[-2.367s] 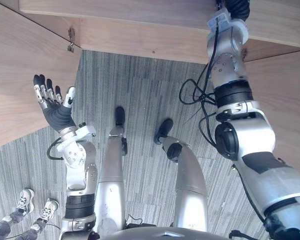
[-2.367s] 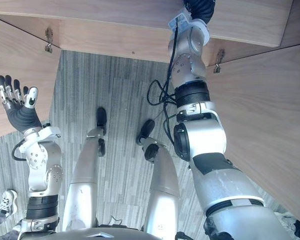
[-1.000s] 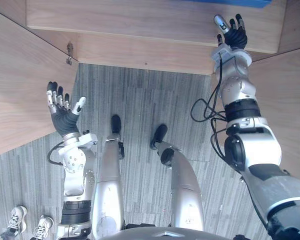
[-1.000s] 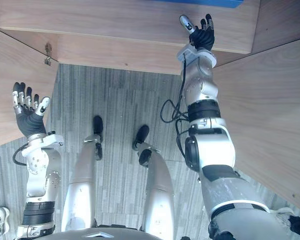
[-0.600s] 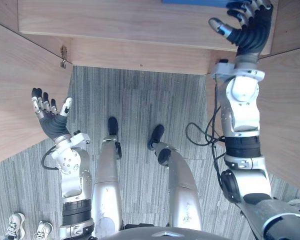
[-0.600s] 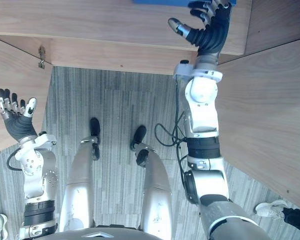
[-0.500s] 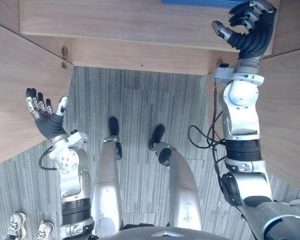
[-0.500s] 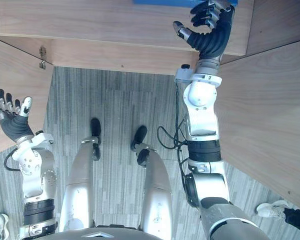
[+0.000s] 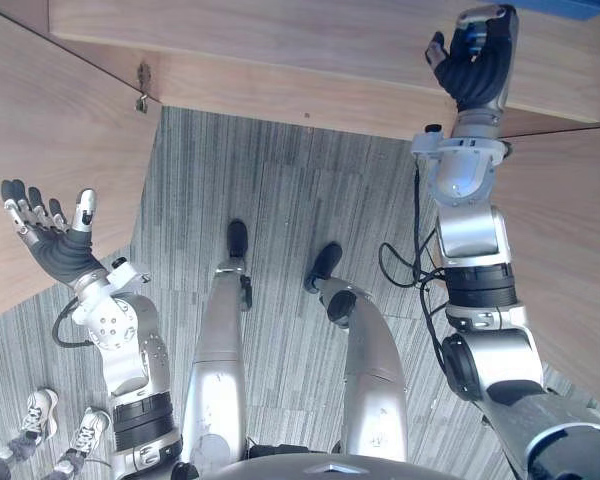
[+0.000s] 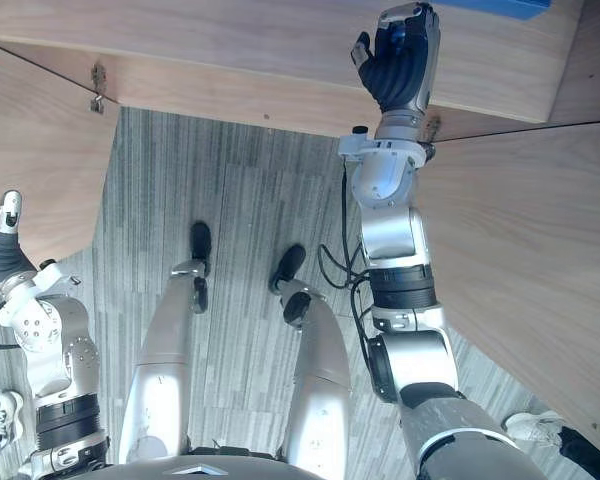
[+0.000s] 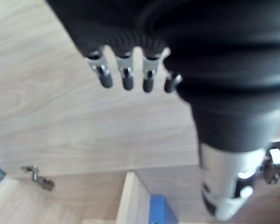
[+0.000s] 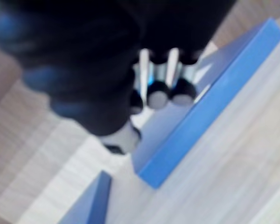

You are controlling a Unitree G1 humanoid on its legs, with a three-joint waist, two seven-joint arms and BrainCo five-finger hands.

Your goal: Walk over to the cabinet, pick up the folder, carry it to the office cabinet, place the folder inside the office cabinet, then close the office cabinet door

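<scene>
The folder point(image 12: 210, 93) lies on the shelf point(image 9: 280, 40) at 1 o'clock, so pull your closed right hand point(image 9: 472, 65) clear, then push the door point(image 9: 40, 150) with your open left hand point(image 9: 55, 250).

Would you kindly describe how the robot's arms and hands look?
The left arm and right arm are silver-grey, built of rounded segments with black ribbed bands between them. The left hand and right hand wear dark ribbed covers; their fingers are silver with dark tips.
</scene>
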